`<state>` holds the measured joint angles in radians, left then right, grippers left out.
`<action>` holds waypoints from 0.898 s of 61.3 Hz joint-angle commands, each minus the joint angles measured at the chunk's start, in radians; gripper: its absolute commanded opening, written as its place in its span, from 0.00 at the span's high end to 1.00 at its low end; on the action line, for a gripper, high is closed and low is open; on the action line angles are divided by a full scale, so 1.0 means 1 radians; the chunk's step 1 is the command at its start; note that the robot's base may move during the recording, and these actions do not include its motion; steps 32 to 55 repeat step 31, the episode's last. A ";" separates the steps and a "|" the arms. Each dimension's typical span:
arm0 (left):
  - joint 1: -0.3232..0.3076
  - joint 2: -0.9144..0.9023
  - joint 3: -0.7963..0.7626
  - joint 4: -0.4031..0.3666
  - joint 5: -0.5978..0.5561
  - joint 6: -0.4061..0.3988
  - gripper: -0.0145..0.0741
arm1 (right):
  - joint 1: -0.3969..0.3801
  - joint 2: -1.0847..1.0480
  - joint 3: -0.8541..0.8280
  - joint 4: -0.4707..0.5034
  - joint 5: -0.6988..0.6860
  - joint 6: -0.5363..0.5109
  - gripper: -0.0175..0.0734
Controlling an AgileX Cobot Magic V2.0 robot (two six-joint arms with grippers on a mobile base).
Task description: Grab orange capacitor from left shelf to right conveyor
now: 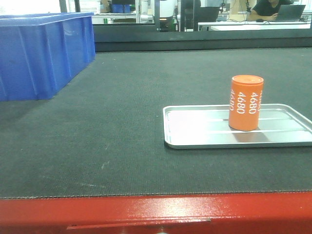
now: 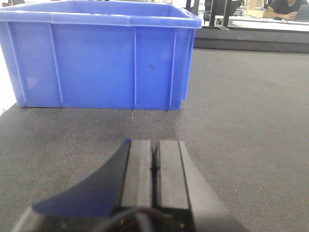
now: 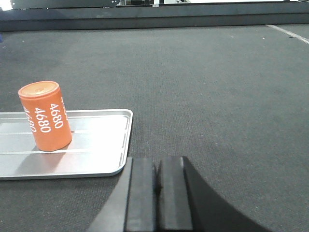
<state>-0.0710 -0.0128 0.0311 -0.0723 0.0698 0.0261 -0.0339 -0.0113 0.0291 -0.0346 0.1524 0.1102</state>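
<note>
The orange capacitor (image 1: 245, 102) with white "4680" numerals stands upright in a shallow silver tray (image 1: 195, 131) on the dark grey conveyor (image 1: 122, 122). In the right wrist view the capacitor (image 3: 45, 116) stands on the tray (image 3: 96, 150), to the left of and beyond my right gripper (image 3: 157, 164), which is shut with nothing in it. My left gripper (image 2: 154, 147) is shut and empty, low over the belt (image 2: 241, 121), facing a blue bin (image 2: 101, 58). The shelf is out of view.
A large blue plastic bin (image 1: 41, 51) stands on the belt at the back left. The glossy red edge (image 1: 156, 212) runs along the conveyor's near side. Desks and a seated person (image 1: 273, 9) are behind the belt's far rail.
</note>
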 commanded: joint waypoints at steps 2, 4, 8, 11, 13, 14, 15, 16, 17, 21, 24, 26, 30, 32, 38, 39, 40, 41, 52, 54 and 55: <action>0.000 -0.011 -0.005 -0.002 -0.086 -0.002 0.98 | -0.006 -0.013 -0.005 0.005 -0.091 -0.010 0.75; 0.000 -0.011 -0.005 -0.002 -0.086 -0.002 0.98 | -0.006 -0.013 -0.005 0.005 -0.091 -0.010 0.75; 0.000 -0.011 -0.005 -0.002 -0.086 -0.002 0.98 | -0.006 -0.013 -0.005 0.005 -0.091 -0.010 0.75; 0.000 -0.011 -0.005 -0.002 -0.086 -0.002 0.98 | -0.006 -0.013 -0.005 0.005 -0.091 -0.010 0.75; 0.000 -0.011 -0.005 -0.002 -0.086 -0.002 0.98 | -0.006 -0.013 -0.005 0.005 -0.091 -0.010 0.75; 0.000 -0.011 -0.005 -0.002 -0.086 -0.002 0.98 | -0.006 -0.013 -0.005 0.005 -0.091 -0.010 0.75; 0.000 -0.011 -0.005 -0.002 -0.086 -0.002 0.98 | -0.006 -0.013 -0.005 0.005 -0.091 -0.010 0.75; 0.000 -0.011 -0.005 -0.002 -0.086 -0.002 0.98 | -0.006 -0.013 -0.005 0.005 -0.091 -0.010 0.75; 0.000 -0.011 -0.005 -0.002 -0.086 -0.002 0.98 | -0.006 -0.013 -0.005 0.005 -0.091 -0.010 0.75; 0.000 -0.011 -0.005 -0.002 -0.086 -0.002 0.98 | -0.006 -0.013 -0.005 0.005 -0.091 -0.010 0.75; 0.000 -0.011 -0.005 -0.002 -0.086 -0.002 0.98 | -0.006 -0.013 -0.005 0.005 -0.091 -0.010 0.75; 0.000 -0.011 -0.005 -0.002 -0.086 -0.002 0.98 | -0.006 -0.013 -0.005 0.005 -0.091 -0.010 0.75; 0.000 -0.011 -0.005 -0.002 -0.086 -0.002 0.98 | -0.006 -0.013 -0.005 0.005 -0.091 -0.010 0.75; 0.000 -0.011 -0.005 -0.002 -0.086 -0.002 0.98 | -0.006 -0.013 -0.005 0.005 -0.091 -0.010 0.75; 0.000 -0.011 -0.005 -0.002 -0.086 -0.002 0.98 | -0.006 -0.013 -0.005 0.005 -0.091 -0.010 0.75; 0.000 -0.011 -0.005 -0.002 -0.086 -0.002 0.98 | -0.006 -0.013 -0.005 0.005 -0.091 -0.010 0.75; 0.000 -0.011 -0.005 -0.002 -0.086 -0.002 0.98 | -0.006 -0.013 -0.005 0.005 -0.091 -0.010 0.75; 0.000 -0.011 -0.005 -0.002 -0.086 -0.002 0.98 | -0.006 -0.013 -0.005 0.005 -0.091 -0.010 0.75; 0.000 -0.011 -0.005 -0.002 -0.086 -0.002 0.98 | -0.006 -0.013 -0.005 0.005 -0.091 -0.010 0.75; 0.000 -0.011 -0.005 -0.002 -0.086 -0.002 0.98 | -0.006 -0.013 -0.005 0.005 -0.091 -0.010 0.75; 0.000 -0.011 -0.005 -0.002 -0.086 -0.002 0.98 | -0.006 -0.013 -0.005 0.005 -0.091 -0.010 0.75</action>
